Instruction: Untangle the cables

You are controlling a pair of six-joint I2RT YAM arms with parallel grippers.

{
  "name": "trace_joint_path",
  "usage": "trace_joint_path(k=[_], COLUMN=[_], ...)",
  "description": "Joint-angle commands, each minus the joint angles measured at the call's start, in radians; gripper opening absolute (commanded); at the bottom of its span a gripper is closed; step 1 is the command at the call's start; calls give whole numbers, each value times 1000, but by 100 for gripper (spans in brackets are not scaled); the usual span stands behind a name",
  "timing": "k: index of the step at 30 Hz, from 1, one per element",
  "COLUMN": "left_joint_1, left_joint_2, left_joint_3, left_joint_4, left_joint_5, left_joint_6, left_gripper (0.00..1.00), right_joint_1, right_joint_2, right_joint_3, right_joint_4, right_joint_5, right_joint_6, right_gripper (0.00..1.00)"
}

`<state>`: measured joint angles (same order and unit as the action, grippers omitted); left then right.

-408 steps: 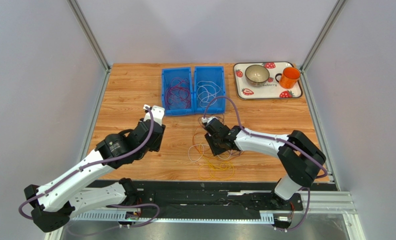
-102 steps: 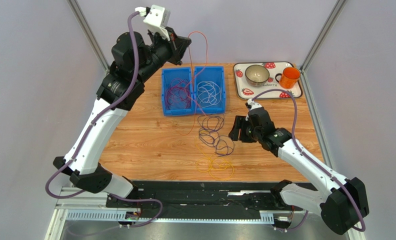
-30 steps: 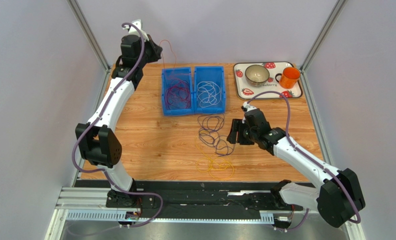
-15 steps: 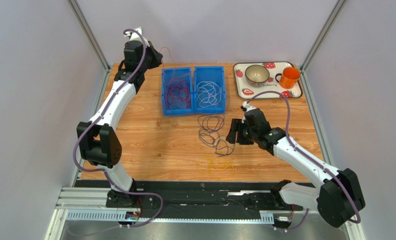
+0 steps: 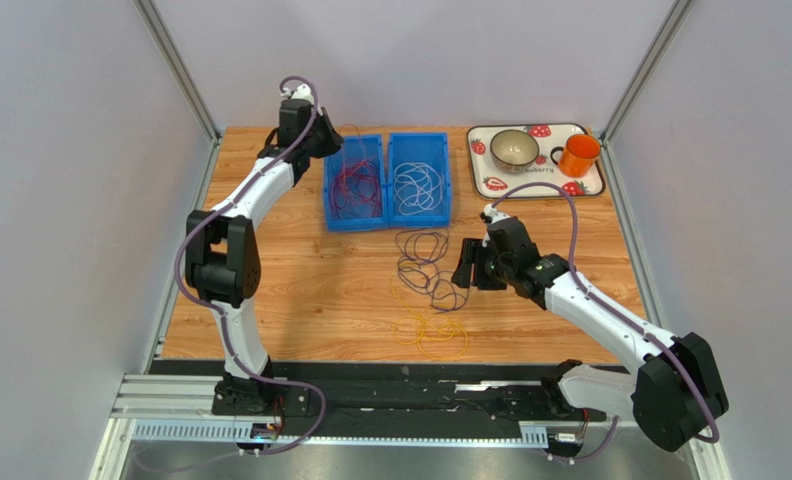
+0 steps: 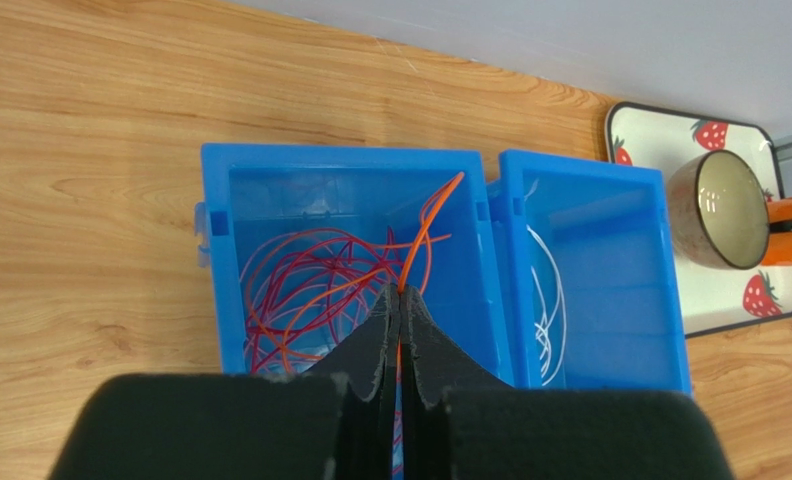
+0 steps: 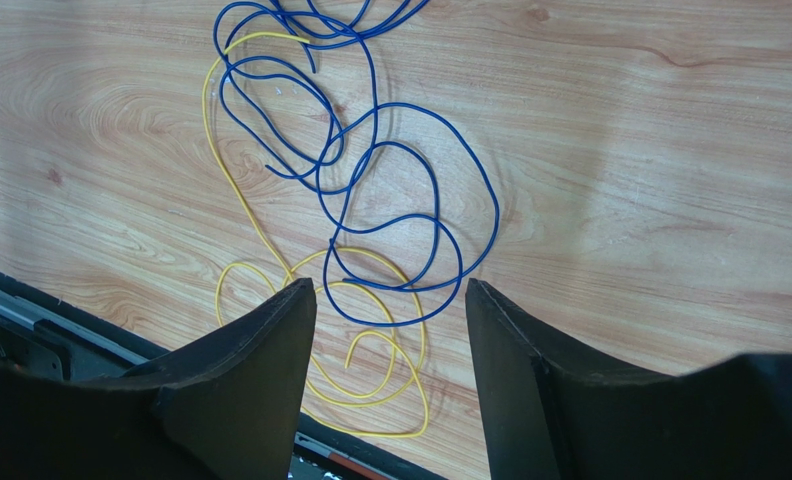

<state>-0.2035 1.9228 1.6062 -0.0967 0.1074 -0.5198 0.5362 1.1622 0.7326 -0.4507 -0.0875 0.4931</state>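
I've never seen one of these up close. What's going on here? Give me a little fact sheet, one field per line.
Left end effector: shut on an orange cable that trails into the left blue bin
Left bin contents: red cables
Right blue bin: white cables inside
Right end effector: open, hovering over the table
Beneath it: blue cable and yellow cable, overlapping
Far right corner: tray with bowl and orange mug
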Motion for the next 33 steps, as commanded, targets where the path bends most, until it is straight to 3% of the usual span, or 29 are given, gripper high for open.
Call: trace_joint_path(k=[1,18,27,33], left_joint_1=[-17,-51,-48,-33], left_joint_2=[31,212,372,424], left_joint_3=[69,127,317,345], left_joint_4=[20,-14,-133,-156], left_joint_5=[11,18,25,18], left_joint_6=[-22,-52,-13,-31], left_gripper=[0,0,0,0], right_joint_1=[4,4,5,5], right_joint_2=[13,27,22,10], right_joint_3=[4,7,11,11], right_joint_4=[38,43,29,14], right_joint_5=[-3,-3,0,11], right_joint_6=[-8,-8,-7,-5], right_gripper=[60,60,60,60])
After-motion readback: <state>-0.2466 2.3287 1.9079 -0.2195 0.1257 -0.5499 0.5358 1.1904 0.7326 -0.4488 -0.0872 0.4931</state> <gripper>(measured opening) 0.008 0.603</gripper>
